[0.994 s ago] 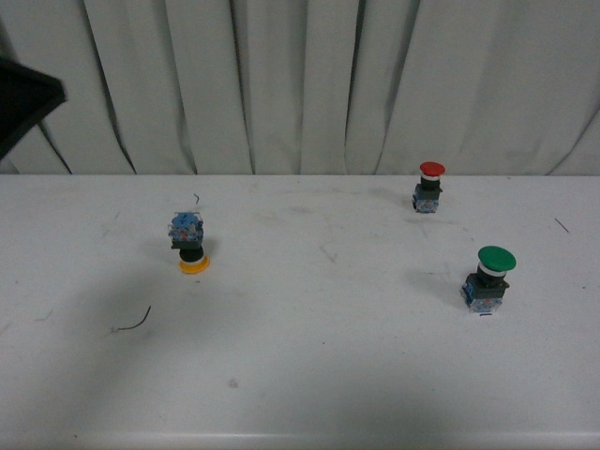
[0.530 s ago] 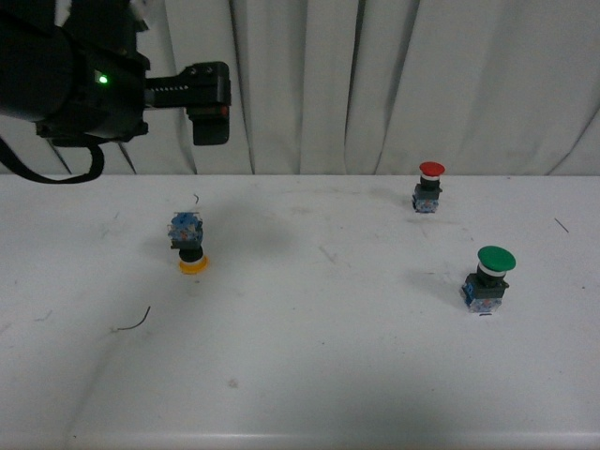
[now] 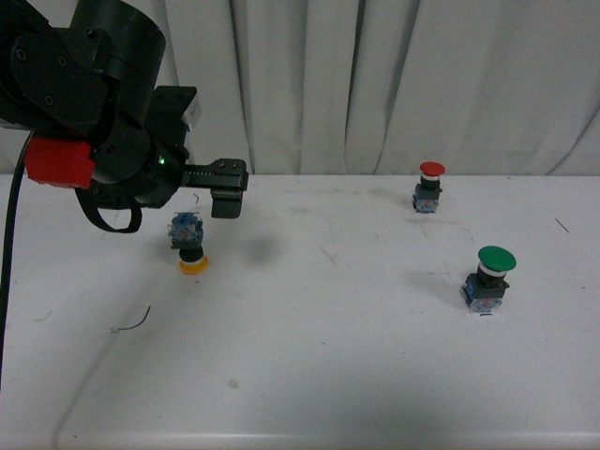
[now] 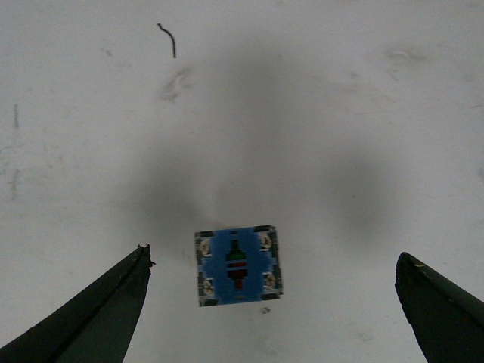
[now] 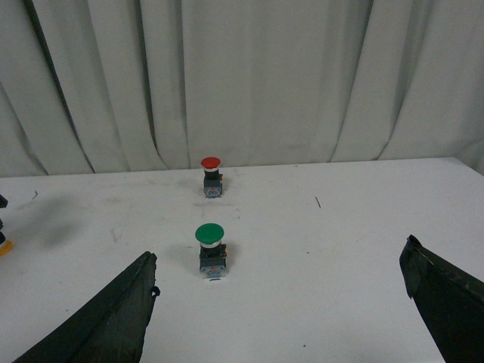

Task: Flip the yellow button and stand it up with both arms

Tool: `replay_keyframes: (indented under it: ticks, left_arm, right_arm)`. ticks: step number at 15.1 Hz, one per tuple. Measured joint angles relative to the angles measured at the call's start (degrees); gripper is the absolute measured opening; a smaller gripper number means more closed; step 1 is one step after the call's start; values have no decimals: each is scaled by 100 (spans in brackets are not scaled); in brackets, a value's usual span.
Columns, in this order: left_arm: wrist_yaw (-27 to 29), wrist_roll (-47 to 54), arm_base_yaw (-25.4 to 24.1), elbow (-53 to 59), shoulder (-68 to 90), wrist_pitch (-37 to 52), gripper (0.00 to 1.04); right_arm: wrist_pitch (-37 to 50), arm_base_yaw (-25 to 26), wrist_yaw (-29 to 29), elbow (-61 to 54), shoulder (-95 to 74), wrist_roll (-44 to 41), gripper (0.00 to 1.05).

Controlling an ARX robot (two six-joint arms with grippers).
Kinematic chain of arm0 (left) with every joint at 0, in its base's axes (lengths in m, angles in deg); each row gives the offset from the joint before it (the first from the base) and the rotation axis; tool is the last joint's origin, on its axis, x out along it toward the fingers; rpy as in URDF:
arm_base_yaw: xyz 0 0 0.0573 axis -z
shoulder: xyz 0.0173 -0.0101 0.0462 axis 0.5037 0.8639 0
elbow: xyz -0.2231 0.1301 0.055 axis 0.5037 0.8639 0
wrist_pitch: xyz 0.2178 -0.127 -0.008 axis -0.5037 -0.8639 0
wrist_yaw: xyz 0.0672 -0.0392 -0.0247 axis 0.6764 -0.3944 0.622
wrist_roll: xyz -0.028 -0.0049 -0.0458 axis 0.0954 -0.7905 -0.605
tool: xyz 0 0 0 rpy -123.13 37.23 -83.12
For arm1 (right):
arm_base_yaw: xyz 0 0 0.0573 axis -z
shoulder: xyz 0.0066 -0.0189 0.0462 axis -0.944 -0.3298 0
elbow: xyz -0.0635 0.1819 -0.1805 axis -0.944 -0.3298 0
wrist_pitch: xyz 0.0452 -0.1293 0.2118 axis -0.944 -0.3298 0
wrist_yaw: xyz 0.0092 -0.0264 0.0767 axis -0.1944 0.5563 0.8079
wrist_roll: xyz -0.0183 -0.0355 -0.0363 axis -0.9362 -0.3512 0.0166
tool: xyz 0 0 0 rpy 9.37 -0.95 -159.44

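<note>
3 push-buttons on the white counter (image 3: pixel 328 375): 1 yellow, 1 red, 1 green. The yellow button (image 3: pixel 190 246) sits on the left part, upside down, w/ its cap on the counter and its blue block facing up. Red button (image 3: pixel 429 186) is upright at the far right. Green button (image 3: pixel 490 277) is upright, nearer on the right, well apart from red.

2 arms, only 1 in front view: L arm (image 3: pixel 94 103) hangs above the yellow button. Its jaws are spread wide and hold nothing. In L wrist view the blue block lies between the 2 fingertips (image 4: pixel 98 318), touching neither.

R arm shows only in its own wrist view: 2 fingertips (image 5: pixel 106 314), jaws wide apart, nothing in them, red and green buttons beyond.

2 thin wire scraps on the counter: 1 by the near left (image 3: pixel 131 323), 1 just behind the yellow button (image 3: pixel 196 197).
</note>
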Motion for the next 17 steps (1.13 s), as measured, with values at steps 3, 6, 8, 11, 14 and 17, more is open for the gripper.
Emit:
replay_keyframes:
  ticks: [3, 6, 8, 11, 14, 17]
  left_arm:
    - [219, 11, -83, -197, 120, -212, 98]
    - [166, -79, -138, -350, 313, -396, 98]
    - [116, -101, -138, -402, 433, -448, 98]
    - [70, -114, -138, -476, 531, -472, 98]
    - [50, -98, -136, -525, 544, -450, 98]
    - [50, -92, -138, -542, 573, -444, 98]
  right_arm:
    - [0, 0, -2, 0, 0, 0, 98]
    - [0, 0, -2, 0, 0, 0, 98]
    - [0, 0, 0, 0, 0, 2, 98]
    - [0, 0, -2, 0, 0, 0, 98]
    - [0, 0, -2, 0, 0, 0, 98]
    - [0, 0, -2, 0, 0, 0, 98]
